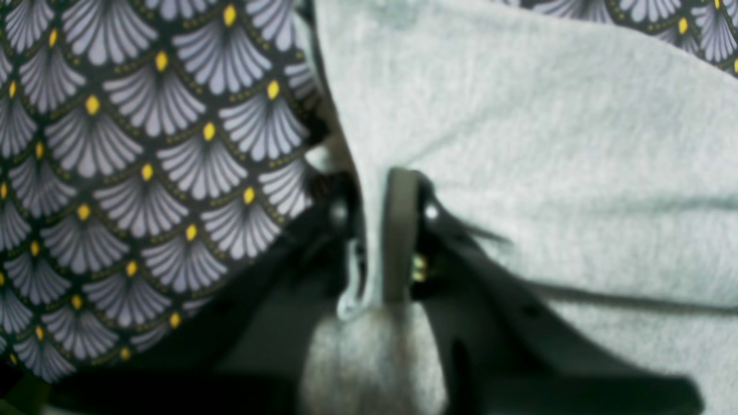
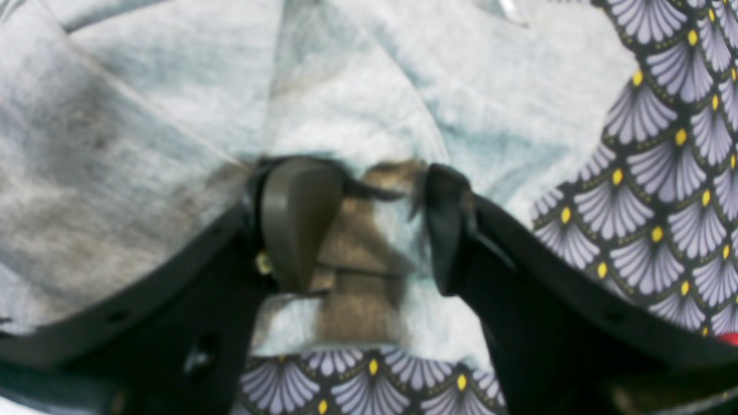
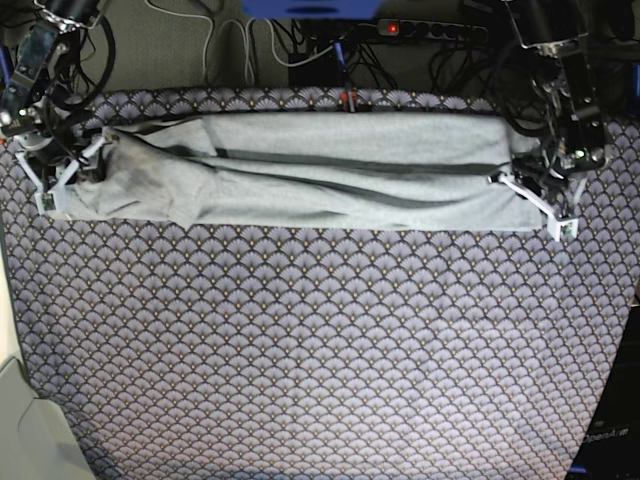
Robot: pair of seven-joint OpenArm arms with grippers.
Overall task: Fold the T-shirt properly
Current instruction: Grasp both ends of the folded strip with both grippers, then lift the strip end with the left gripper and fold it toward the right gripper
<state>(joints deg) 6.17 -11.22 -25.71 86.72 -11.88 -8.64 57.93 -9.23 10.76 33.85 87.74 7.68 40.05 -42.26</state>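
Observation:
The light grey T-shirt (image 3: 320,170) lies stretched in a long, creased band across the far part of the table. At its right end in the base view, my left gripper (image 3: 530,190) is at the shirt's edge. The left wrist view shows that gripper (image 1: 375,230) shut on a fold of the T-shirt (image 1: 548,144), its fingers (image 1: 400,230) almost together. At the band's bunched left end, my right gripper (image 3: 65,170) stands over the cloth. In the right wrist view this gripper (image 2: 375,225) is open, with the T-shirt (image 2: 173,115) lying between its spread fingers (image 2: 300,219).
A dark scallop-patterned tablecloth (image 3: 320,350) covers the table in front of the shirt. Cables and a power strip (image 3: 430,30) lie behind the far edge. The table's left edge (image 3: 12,330) borders a light floor.

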